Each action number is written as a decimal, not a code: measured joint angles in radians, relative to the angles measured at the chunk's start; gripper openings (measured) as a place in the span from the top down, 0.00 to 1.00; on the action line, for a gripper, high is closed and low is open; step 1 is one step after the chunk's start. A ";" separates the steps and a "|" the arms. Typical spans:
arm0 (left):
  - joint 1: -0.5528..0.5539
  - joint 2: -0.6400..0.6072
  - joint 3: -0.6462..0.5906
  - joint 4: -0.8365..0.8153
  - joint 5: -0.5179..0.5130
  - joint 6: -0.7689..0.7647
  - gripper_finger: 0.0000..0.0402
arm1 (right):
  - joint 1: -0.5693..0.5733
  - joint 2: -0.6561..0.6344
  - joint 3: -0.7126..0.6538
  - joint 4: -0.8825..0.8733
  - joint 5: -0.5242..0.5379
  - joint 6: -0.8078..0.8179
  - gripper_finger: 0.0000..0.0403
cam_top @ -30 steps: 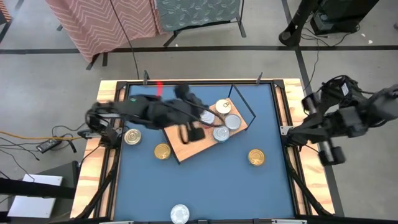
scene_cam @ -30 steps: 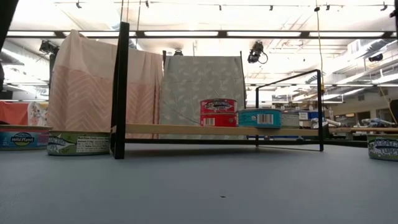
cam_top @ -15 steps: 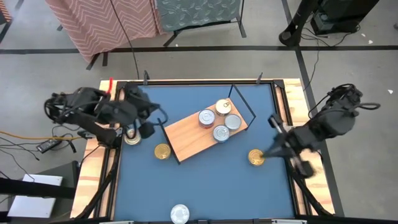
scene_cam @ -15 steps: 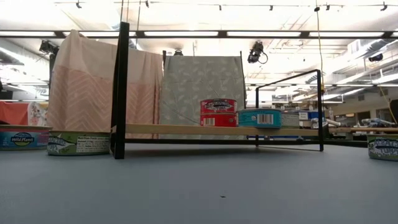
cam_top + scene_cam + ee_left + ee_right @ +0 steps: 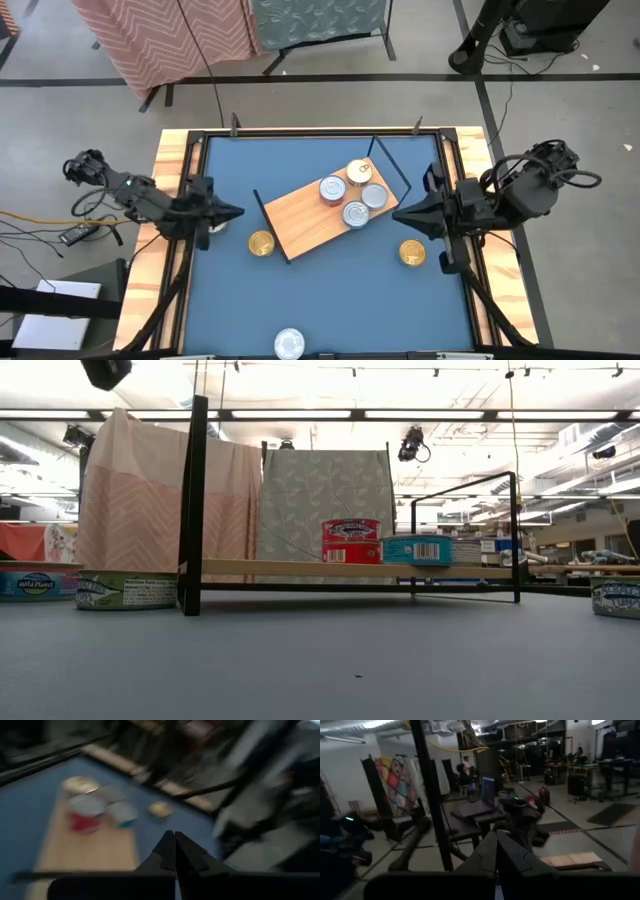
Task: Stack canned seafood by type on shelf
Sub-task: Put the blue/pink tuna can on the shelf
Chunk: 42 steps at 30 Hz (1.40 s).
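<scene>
We see the left end effector (image 5: 236, 212) closed, empty, at the counter's (image 5: 330, 300) left edge. The shelf (image 5: 322, 215) sits mid-counter, tilted, carrying at least five tins (image 5: 350, 194). The right end effector (image 5: 398, 216) is closed, empty, beside a gold tin (image 5: 412, 253).

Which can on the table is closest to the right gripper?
The gold-lidded can just below the right gripper; the other loose cans lie farther off.
</scene>
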<state>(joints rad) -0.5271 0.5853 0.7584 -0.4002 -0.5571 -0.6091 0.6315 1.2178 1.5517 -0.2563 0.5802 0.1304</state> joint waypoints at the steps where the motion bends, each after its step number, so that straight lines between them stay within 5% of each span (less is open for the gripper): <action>1: -0.003 -0.028 -0.047 0.085 0.032 0.027 1.00 | 0.000 0.010 0.000 0.007 -0.004 -0.004 0.96; 7: -0.006 -0.087 -0.262 0.337 0.309 0.155 1.00 | -0.013 0.090 0.000 0.031 0.003 0.003 0.97; 11: -0.006 -0.044 -0.367 0.491 0.423 0.096 1.00 | -0.029 0.140 0.000 0.078 0.001 0.040 0.96; 20: -0.006 0.002 -0.372 0.572 0.711 -0.004 1.00 | -0.035 0.172 0.000 0.216 -0.003 0.037 0.97; 24: -0.006 0.002 -0.277 0.275 0.777 0.042 1.00 | -0.033 0.171 0.000 0.271 0.004 0.019 0.96; 32: -0.006 0.003 -0.090 -0.420 0.744 0.165 1.00 | -0.042 0.171 0.000 0.239 0.014 0.041 0.98; 42: -0.005 -0.057 -0.030 -0.697 0.676 0.187 1.00 | -0.084 0.191 0.000 0.181 -0.017 0.117 0.98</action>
<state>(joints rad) -0.5320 0.5282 0.7284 -1.0969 0.1188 -0.4224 0.5478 1.4086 1.5513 -0.0753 0.5628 0.2479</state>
